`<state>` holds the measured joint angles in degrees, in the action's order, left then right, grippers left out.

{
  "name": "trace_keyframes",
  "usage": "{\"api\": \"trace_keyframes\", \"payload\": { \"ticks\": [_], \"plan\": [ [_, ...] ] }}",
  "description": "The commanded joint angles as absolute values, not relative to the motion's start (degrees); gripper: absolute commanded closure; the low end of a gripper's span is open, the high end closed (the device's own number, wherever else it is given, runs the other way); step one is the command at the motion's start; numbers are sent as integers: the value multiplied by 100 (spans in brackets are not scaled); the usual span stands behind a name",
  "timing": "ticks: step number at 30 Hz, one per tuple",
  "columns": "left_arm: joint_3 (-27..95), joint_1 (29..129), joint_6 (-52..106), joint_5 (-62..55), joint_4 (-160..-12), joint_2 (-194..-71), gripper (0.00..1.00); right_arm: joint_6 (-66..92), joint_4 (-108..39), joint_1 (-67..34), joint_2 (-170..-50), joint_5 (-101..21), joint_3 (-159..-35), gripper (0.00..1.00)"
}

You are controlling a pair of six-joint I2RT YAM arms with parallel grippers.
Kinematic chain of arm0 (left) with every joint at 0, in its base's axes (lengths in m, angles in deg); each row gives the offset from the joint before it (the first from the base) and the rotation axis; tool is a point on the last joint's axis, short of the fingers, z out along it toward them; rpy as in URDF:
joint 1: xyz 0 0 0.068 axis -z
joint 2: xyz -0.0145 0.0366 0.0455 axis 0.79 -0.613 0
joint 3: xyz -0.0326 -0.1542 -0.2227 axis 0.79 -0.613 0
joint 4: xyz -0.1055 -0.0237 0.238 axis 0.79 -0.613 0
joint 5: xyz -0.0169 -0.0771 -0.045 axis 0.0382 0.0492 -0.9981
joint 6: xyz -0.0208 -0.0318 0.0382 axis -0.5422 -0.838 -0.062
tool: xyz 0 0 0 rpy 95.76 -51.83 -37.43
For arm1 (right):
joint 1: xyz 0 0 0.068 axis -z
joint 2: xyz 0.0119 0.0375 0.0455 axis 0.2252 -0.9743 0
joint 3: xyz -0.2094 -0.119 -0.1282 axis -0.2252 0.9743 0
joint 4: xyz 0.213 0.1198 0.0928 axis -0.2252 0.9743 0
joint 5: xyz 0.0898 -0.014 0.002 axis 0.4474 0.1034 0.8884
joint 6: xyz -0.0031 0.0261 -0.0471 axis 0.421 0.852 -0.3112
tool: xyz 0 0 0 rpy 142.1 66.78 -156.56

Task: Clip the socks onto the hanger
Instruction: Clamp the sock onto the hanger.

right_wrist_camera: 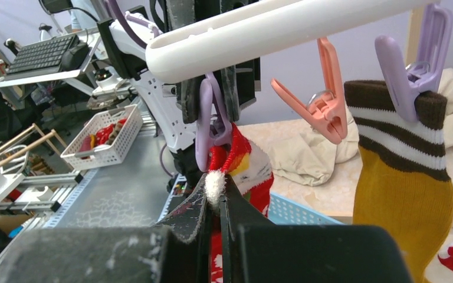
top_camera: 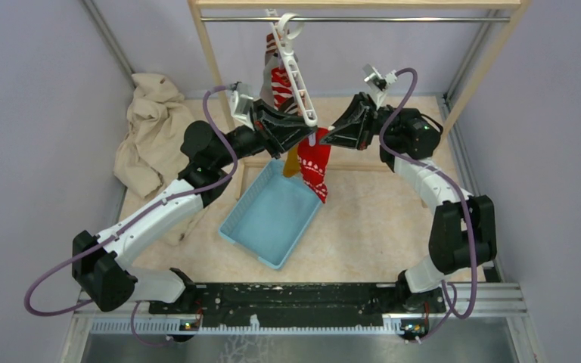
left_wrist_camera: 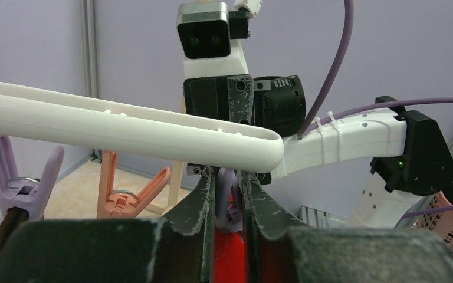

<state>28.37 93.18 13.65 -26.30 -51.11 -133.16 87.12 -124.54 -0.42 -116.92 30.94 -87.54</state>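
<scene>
The left gripper (left_wrist_camera: 227,190) is nearly closed, its two fingers squeezing the purple peg (left_wrist_camera: 226,200) that hangs from the very end of the hanger (left_wrist_camera: 124,127). The white bar's rounded tip sits just above the fingertips. Facing it, the right gripper (right_wrist_camera: 215,188) is clenched on the top edge of the red sock (right_wrist_camera: 236,162), pinching a white tuft of the cuff right below that same peg. Whether the peg bites the cloth cannot be told. From this grip the sock hangs straight down, its long axis upright and toe lowest, above the far corner of a blue tray (top_camera: 261,227). Beyond the right fingers, along the bar, an orange peg (right_wrist_camera: 324,100) hangs empty. Next to it, the mustard sock (right_wrist_camera: 401,188) hangs clipped by its brown-and-white cuff. The bar slopes up away from both grippers to its hook on a metal rail (top_camera: 424,19).
</scene>
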Motion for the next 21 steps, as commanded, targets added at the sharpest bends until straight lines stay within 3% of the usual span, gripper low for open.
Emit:
{"api": "trace_keyframes", "payload": {
  "ticks": [1, 5, 13, 21],
  "plan": [
    [2918, 9324, 1339, -2929, -5185, -13321, 100, 8743, -13393, -8, -11684, 2930, -9104, 100],
    [2908, 9325, 1408, -2790, -5295, -13306, 90, 8731, -13387, -13, -11619, 2930, -9038, 100],
    [2915, 9324, 1539, -2596, -5429, -13259, 42, 8710, -13387, -8, -11533, 2916, -8984, 100],
    [2854, 9324, 1582, -2270, -5483, -13234, 19, 8677, -13386, -8, -11494, 2935, -8957, 100]
  ]
}}
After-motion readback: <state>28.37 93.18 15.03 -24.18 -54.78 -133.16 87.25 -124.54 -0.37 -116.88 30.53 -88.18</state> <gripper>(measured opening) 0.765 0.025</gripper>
